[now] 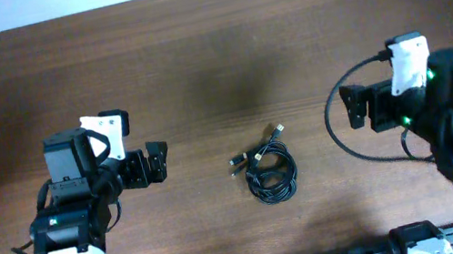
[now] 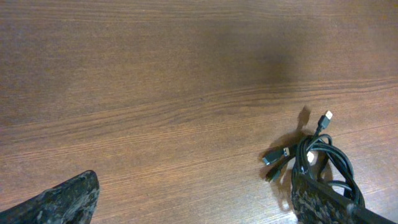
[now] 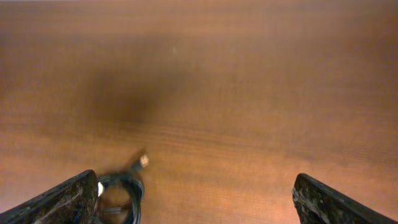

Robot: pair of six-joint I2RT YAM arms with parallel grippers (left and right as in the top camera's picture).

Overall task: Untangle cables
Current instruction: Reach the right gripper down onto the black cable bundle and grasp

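1. I see the cables (image 1: 271,175) as one black coiled bundle lying flat on the wooden table (image 1: 195,49), just below and right of centre in the overhead frame.
2. Plug ends (image 1: 278,127) stick out of the coil toward its top and upper left.
3. Left wrist view: cables (image 2: 323,165) sit lower right, partly behind one finger (image 2: 317,199).
4. Right wrist view: cables (image 3: 121,190) sit lower left, blurred, just beside one finger (image 3: 62,199).
5. Left gripper (image 1: 161,162): left of centre, jaws spread wide, released, gripping nothing. It faces the coil and is clear of it.
6. Right gripper (image 1: 352,108): right side of the frame, jaws also wide, released, well apart from the coil.
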